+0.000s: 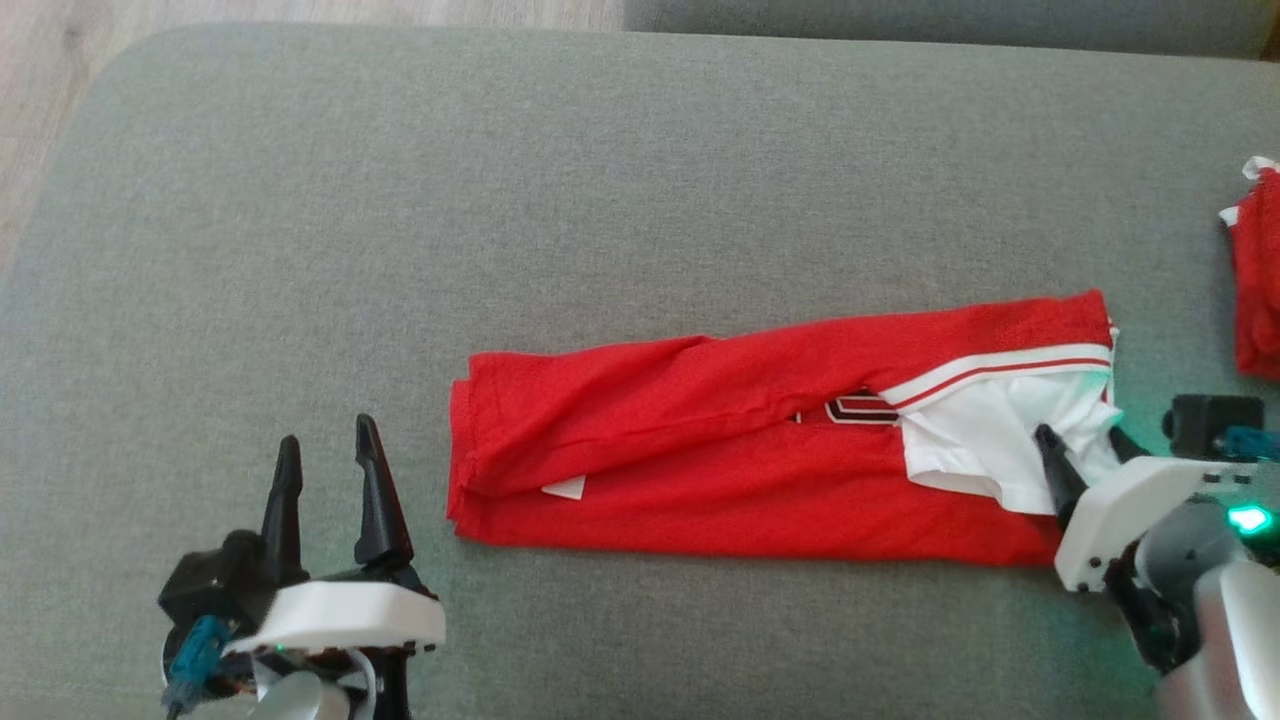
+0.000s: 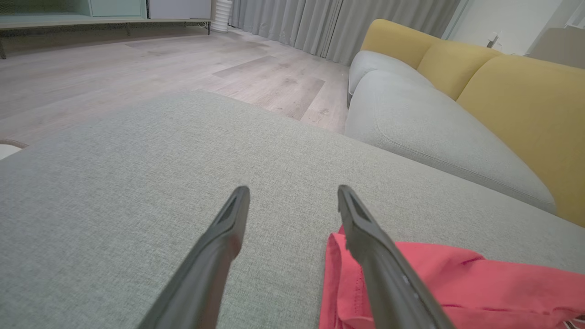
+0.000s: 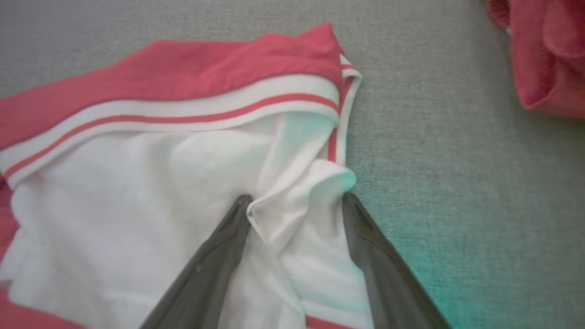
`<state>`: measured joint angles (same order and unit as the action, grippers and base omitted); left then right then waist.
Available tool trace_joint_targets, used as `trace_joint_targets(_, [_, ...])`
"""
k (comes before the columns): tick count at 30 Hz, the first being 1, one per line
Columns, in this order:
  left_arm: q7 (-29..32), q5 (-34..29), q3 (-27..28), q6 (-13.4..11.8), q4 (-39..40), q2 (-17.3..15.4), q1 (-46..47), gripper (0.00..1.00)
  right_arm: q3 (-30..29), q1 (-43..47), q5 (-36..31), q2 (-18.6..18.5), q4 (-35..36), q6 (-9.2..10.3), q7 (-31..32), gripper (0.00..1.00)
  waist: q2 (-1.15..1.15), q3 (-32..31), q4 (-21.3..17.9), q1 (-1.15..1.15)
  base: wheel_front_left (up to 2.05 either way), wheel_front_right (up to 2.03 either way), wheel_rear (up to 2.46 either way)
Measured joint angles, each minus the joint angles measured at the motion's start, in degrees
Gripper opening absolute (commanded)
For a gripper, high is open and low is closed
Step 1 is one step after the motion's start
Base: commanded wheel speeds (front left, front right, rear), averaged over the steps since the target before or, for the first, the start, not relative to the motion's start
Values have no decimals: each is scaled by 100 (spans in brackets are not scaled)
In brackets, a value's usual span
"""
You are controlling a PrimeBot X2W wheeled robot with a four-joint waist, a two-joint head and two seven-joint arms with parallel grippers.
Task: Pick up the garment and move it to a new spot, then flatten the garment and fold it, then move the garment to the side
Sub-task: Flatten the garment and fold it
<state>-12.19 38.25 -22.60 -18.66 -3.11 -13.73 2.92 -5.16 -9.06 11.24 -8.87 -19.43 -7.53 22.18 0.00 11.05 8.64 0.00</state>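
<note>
While the garment (image 1: 760, 470) lies folded in a long red strip on the ottoman (image 1: 600, 200), running from the centre of the head view out toward 3 o'clock, its white lining and red-striped band are turned up at the 3 o'clock end. The right tool (image 1: 1080, 435), at 4 o'clock, rests on that white part with its fingers spread wide. A bunched fold of lining sits in the gap between them, not pinched. The left tool (image 1: 328, 432), at 7 o'clock, is also wide and holds nothing; it sits near the garment's 9 o'clock end, apart from the cloth. A small white tag (image 1: 565, 488) pokes out of the fold there.

Another red cloth (image 1: 1258, 270) lies at the 3 o'clock edge, near the right tool, with bare grey ottoman between it and the garment. In the left wrist view a grey sofa (image 2: 434, 132) with yellow backs stands past the ottoman at 2 o'clock, wood floor (image 2: 137, 68) at 10 o'clock and curtains (image 2: 320, 23) at 12 o'clock.
</note>
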Motion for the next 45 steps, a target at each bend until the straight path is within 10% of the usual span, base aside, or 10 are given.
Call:
trace_joint_targets(2, [-1,0,-1,0,-1,-1,-1,100,136,-8,30,-36,-26,0,13,41,0,-22,-22,0,0,0,0])
trace_joint_targets(6, [0,0,-38,0,0,0,-1,100,352,-163,15,-37,-179,0,59,0,0,-58,-94,0,0,0,0])
trace_joint_targets(35, [155,-96,-338,0,59,-16,-99,100,-761,153,-234,-32,808,0,-123,0,0,-349,-1012,0,0,0,0])
trace_joint_targets(45, [162,-100,-388,7,76,-16,-83,100,377,162,209,136,1786,0,-70,0,0,-419,-709,0,0,0,0])
